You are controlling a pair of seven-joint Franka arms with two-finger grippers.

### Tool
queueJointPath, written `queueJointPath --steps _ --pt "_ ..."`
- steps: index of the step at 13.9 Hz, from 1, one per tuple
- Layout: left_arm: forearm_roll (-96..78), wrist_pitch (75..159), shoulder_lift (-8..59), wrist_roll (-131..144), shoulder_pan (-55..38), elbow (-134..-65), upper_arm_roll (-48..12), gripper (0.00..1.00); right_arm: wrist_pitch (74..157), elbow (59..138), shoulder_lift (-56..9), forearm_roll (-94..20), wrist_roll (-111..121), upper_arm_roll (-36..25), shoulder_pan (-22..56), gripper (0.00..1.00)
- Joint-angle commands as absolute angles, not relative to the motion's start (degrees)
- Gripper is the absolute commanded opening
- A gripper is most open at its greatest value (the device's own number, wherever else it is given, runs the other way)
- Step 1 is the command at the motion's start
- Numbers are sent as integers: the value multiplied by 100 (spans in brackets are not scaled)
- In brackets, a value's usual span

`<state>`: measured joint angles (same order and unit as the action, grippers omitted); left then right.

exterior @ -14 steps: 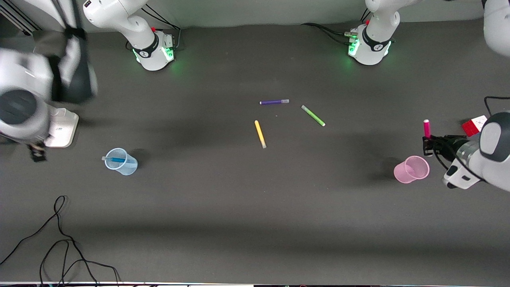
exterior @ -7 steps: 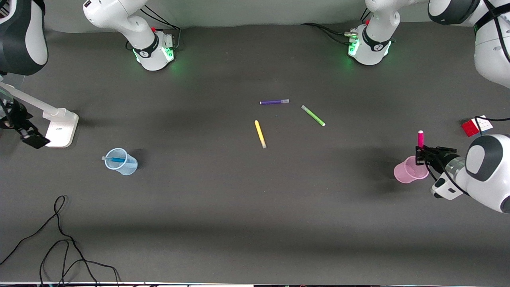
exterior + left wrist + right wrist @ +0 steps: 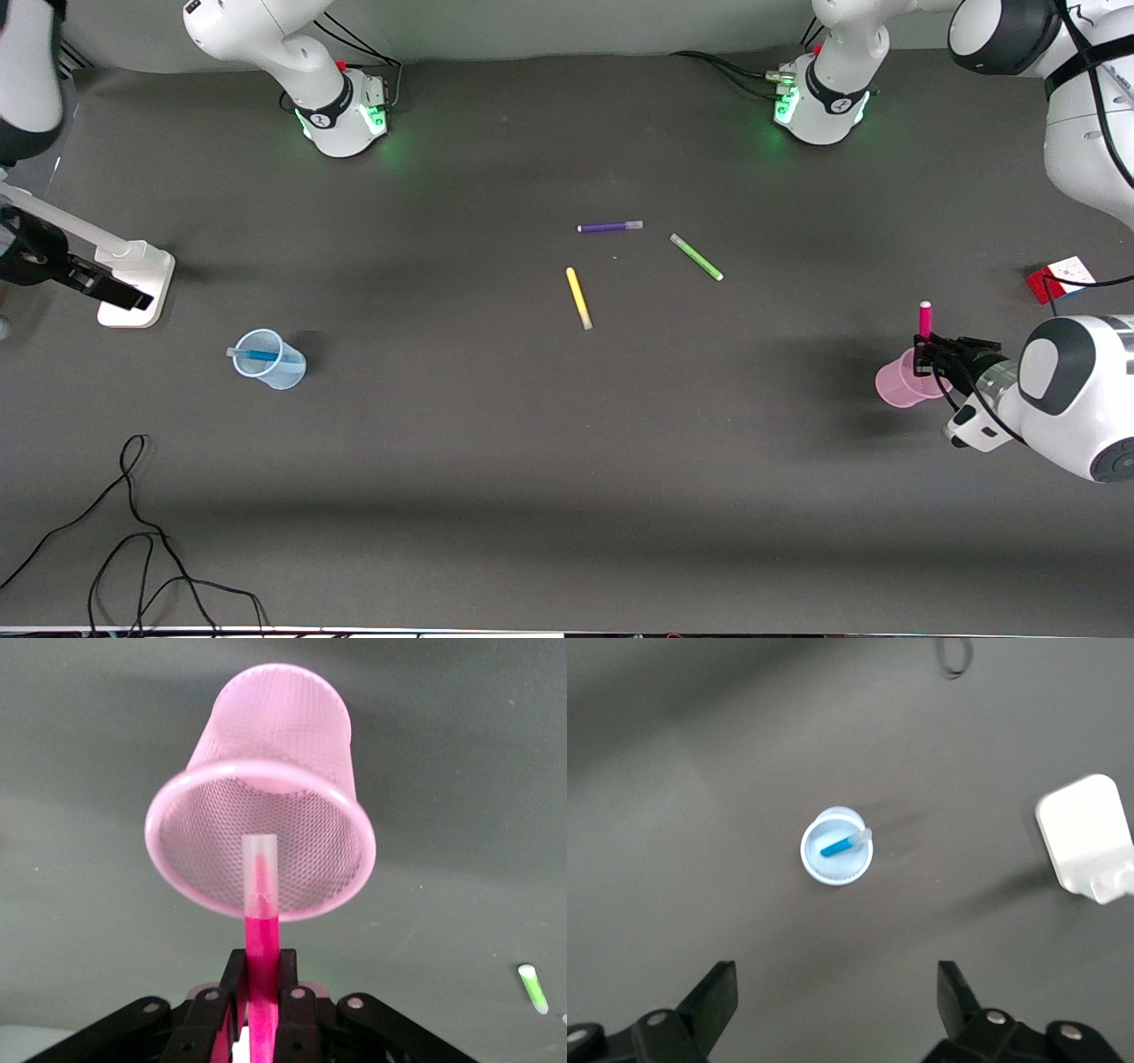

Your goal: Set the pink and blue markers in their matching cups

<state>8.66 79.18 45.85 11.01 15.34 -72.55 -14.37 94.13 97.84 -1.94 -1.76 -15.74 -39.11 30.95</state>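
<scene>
Front view: the left gripper (image 3: 923,354) holds the pink marker (image 3: 925,319) upright over the pink cup (image 3: 899,383), the blue cup (image 3: 270,359) at eight o'clock on the desk (image 3: 532,461); left wrist view: jaws clamp the marker; right wrist view: the right gripper (image 3: 837,1005), jaws spread wide, hangs above the blue marker (image 3: 840,846) in its cup.

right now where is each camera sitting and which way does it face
Front view: high across the table, facing both robot bases; shows both arms, the left gripper holding the pink marker over the pink cup.
Left wrist view: on the left arm's wrist, looking past its shut fingers into the pink cup's mouth.
Right wrist view: on the right arm's wrist, looking down at the blue cup holding the blue marker; its open fingers show.
Shared: front and left wrist views both show the green pen.
</scene>
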Motion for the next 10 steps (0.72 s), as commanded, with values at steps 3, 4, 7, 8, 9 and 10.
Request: queueJointPath --steps 3,4,7,8,9,10 --pt "1037 7937 4720 906 1512 -7049 -1424 99 9325 10291 367 -281 -968 -2156 1602 100" --pt "1037 7937 4702 879 1520 -7049 -1424 100 9325 10449 543 -299 -828 -1875 1373 100" --pt "1028 7832 4632 861 1538 -6962 -1433 100 9465 11002 974 -299 -381 -1127 732 100" --pt "1028 7788 4562 853 1538 -6848 -1441 100 9405 11056 1054 -308 31 -1047 555 100" --pt "1037 7744 4457 818 1555 -6838 -1441 100 9309 11013 1046 -316 305 -1046 458 100" --pt "1046 7726 4247 783 1590 -6847 -1441 100 9238 10847 976 -325 412 -1037 440 100"
